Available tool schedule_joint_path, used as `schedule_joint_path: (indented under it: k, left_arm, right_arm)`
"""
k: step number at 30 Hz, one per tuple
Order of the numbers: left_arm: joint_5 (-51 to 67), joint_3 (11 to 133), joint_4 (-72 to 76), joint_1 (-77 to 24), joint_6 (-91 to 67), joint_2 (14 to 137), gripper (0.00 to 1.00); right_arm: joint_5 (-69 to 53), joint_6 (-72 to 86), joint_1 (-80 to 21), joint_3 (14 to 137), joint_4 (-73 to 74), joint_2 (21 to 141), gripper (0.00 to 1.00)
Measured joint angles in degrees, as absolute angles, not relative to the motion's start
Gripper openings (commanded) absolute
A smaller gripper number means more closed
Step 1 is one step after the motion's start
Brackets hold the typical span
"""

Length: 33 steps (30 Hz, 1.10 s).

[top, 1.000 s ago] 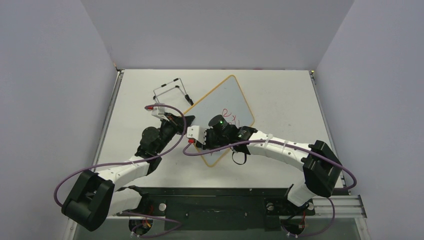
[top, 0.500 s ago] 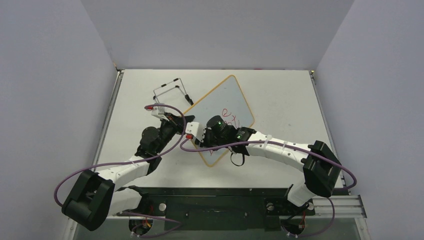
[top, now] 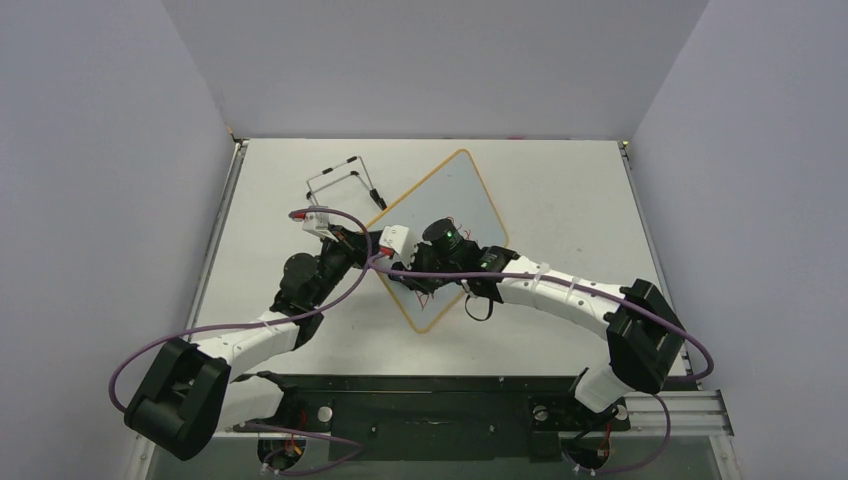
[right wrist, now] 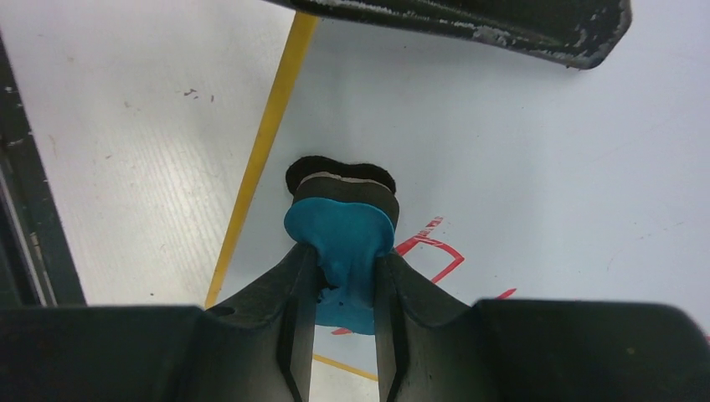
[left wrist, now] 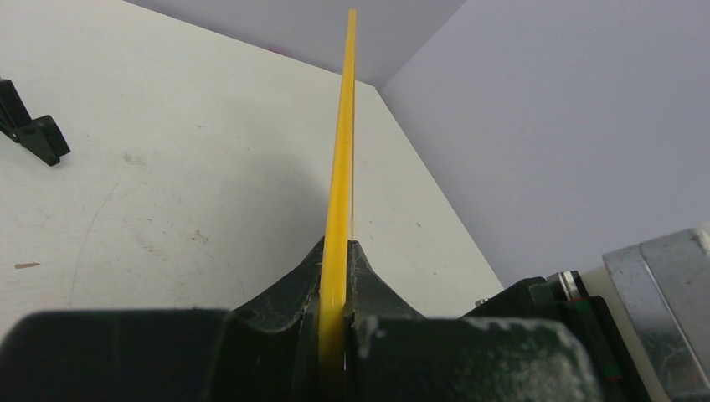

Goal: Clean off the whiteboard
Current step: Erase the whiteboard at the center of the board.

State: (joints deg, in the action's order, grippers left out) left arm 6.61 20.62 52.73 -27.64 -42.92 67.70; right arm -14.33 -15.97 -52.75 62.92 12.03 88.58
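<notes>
The whiteboard (top: 455,195) is held tilted above the table, a diamond from above, white-faced with a yellow frame. Red handwriting (top: 425,297) shows near its lower corner. My left gripper (top: 367,248) is shut on the board's left edge; in the left wrist view the yellow frame (left wrist: 343,126) runs edge-on out from between the left gripper (left wrist: 336,251) jaws. My right gripper (right wrist: 342,260) is shut on a blue eraser (right wrist: 339,222), whose black felt presses on the white face (right wrist: 519,151) close to the frame, beside red strokes (right wrist: 435,251). From above, the right gripper (top: 412,262) hides the eraser.
A thin silver wire stand (top: 340,180) sits just beyond the board's left corner; one of its feet (left wrist: 33,134) shows in the left wrist view. Purple cables loop over both arms. Grey walls close the table on three sides.
My right arm has turned its gripper a little, with the eraser still at nearly the same spot on the board. The left gripper and the board have stayed put.
</notes>
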Motion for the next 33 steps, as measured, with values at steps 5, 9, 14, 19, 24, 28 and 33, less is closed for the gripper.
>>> schedule_joint_path:
  k: [5,9,14,19,24,28,33]
  left_arm:
    - [6.9,20.6,52.7,-27.7,-42.9,67.7,0.0]
    - [7.3,20.6,52.7,-27.6,-42.9,67.7,0.0]
    - [7.3,20.6,52.4,-27.3,-43.3,67.7,0.0]
    - [7.5,20.6,52.1,-27.1,-43.5,67.7,0.0]
    - [7.9,20.6,51.8,-26.7,-43.9,67.6,0.0]
    - [8.6,20.6,51.4,-26.4,-43.6,66.9,0.0]
    - [9.0,20.6,51.4,-26.0,-43.1,66.8,0.0]
  right_arm:
    - [-20.6,-16.2,-51.8,63.2,12.0,88.6,0.0]
    - [-18.3,-13.7,-51.2,63.3,10.1,88.6,0.0]
    - [-13.6,-11.2,-46.1,63.3,6.9,88.5,0.0]
    - [-16.1,-15.3,-44.5,63.3,7.8,88.9,0.0]
    - [-19.5,-23.8,-49.3,63.3,12.7,89.0,0.0]
    - [-22.5,-26.3,-50.9,62.3,15.1,89.1,0.0]
    - [-22.3,-22.5,-44.3,60.1,12.5,88.9,0.0]
